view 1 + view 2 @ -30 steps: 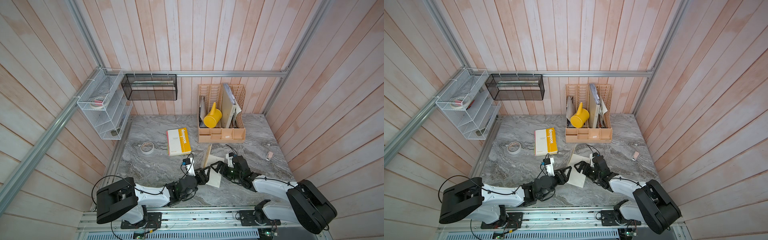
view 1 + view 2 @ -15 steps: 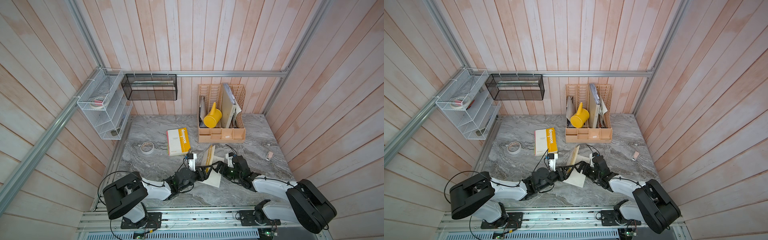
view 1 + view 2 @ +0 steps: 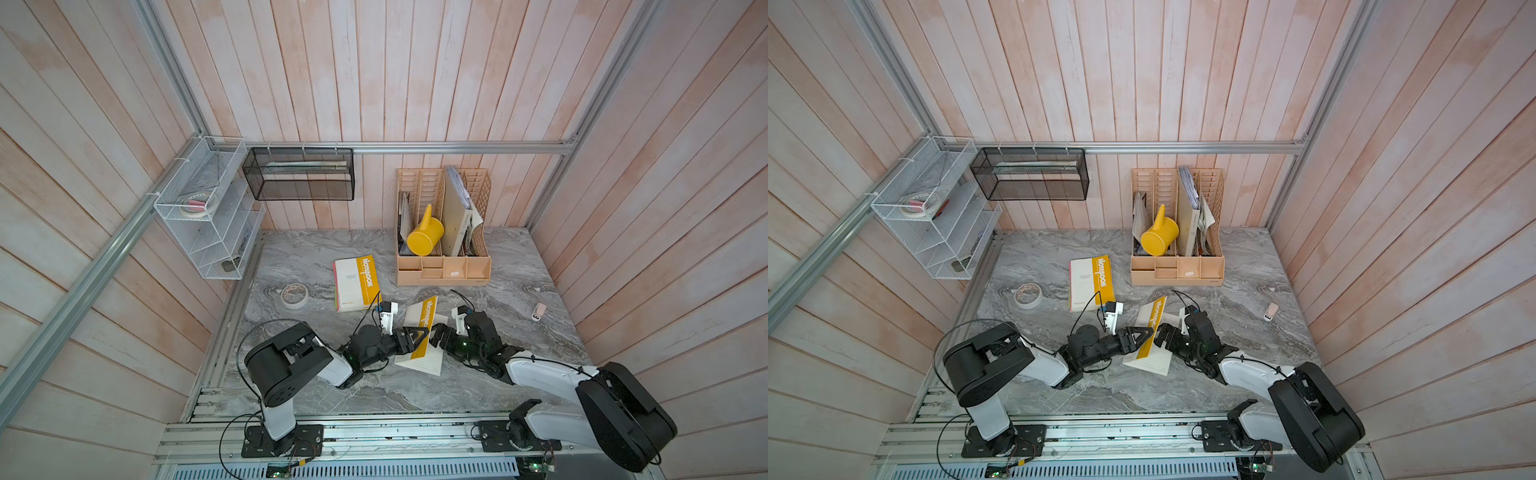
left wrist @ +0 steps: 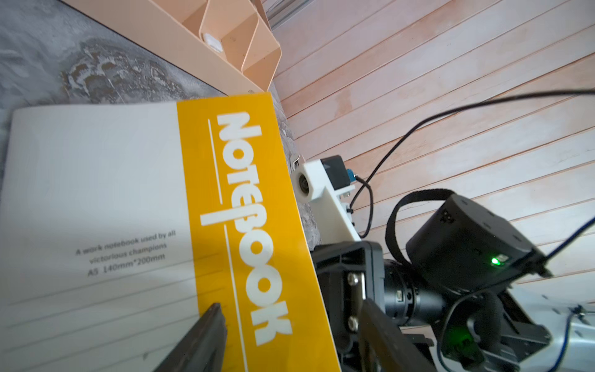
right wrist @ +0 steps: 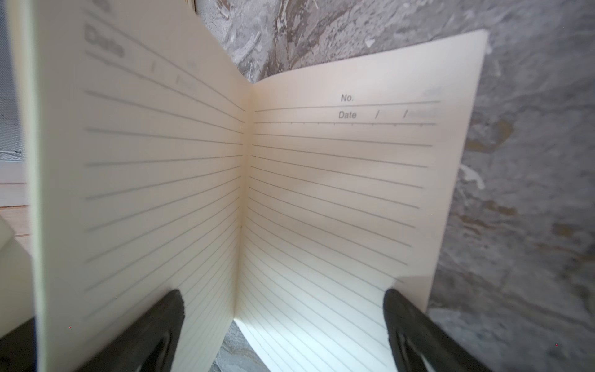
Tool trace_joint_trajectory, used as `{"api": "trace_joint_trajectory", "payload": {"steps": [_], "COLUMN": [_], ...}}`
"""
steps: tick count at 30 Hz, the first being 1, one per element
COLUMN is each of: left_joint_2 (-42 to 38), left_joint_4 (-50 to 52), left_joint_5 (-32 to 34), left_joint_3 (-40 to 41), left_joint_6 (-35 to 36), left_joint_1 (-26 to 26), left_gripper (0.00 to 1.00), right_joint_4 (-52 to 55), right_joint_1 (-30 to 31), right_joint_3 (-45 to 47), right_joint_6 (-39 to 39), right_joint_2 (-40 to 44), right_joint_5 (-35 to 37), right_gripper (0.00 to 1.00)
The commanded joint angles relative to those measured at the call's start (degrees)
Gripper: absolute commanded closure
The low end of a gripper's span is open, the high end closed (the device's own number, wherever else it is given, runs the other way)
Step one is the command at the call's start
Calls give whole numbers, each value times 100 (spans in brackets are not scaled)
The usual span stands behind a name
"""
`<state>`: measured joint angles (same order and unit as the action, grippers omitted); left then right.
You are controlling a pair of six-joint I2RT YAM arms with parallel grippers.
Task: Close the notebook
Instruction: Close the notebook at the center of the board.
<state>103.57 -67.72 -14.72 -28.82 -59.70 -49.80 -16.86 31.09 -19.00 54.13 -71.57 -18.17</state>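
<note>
the notebook (image 3: 423, 322) stands half open on the counter (image 3: 316, 257) near its front, yellow cover (image 4: 244, 193) tilted up between both tools; the left tool (image 3: 415, 338) is spread wide at the cover's outer face, clamping nothing; the right tool (image 3: 438, 336) is likewise released, facing the lined pages (image 5: 322, 193)

In the left wrist view the notebook (image 4: 145, 225) carries "NOTEBOOK" in white capitals down its yellow band, just left of centre. On the white part, lower left, small grey print reads "A work notebook used by all victorious champions" and "A5 140mm*200mm". In the right wrist view, upper right, its page is headed "No." and "Date / /". In both top views a second notebook (image 3: 356, 282), mid-frame, also reads "NOTEBOOK".
</note>
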Motion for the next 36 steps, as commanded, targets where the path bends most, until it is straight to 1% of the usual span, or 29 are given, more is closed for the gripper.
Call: {"api": "trace_joint_trajectory", "payload": {"steps": [1, 6, 12, 20, 24, 27, 29, 34, 36], "left_joint_2": [156, 488, 880, 1046, 1066, 933, 823, 492, 429], "left_joint_4": [-275, -325, -569, -536, -405, -402, -103, 1762, 2229], "left_joint_5": [-528, -1016, -1294, -1327, -1314, -1139, -1048, -689, -613], "left_joint_3": [-82, -186, -382, -407, -381, -244, -262, -698, -833], "left_joint_6": [-59, -74, -225, -245, -208, -162, -97, 250, 363], "left_joint_1": [228, 496, 511, 513, 507, 493, 494, 480, 480], "left_gripper": [32, 32, 32, 32, 32, 32, 32, 32, 32], "right_joint_4": [563, 1036, 1495, 2343, 2426, 2278, 2030, 1374, 1239], "right_joint_1": [37, 37, 28, 14, 6, 11, -20, -7, -9], "right_joint_3": [-45, -272, -503, -948, -1024, -969, -856, -571, -547], "right_joint_6": [-110, -266, -389, -638, -649, -547, -445, -159, -140], "right_joint_2": [185, 527, 861, 1424, 1738, 1862, 1849, 1701, 1639], "right_joint_5": [142, 295, 490, 947, 1131, 1095, 889, 454, 375], "right_gripper": [2, 2, 2, 2, 2, 2, 2, 2, 2]}}
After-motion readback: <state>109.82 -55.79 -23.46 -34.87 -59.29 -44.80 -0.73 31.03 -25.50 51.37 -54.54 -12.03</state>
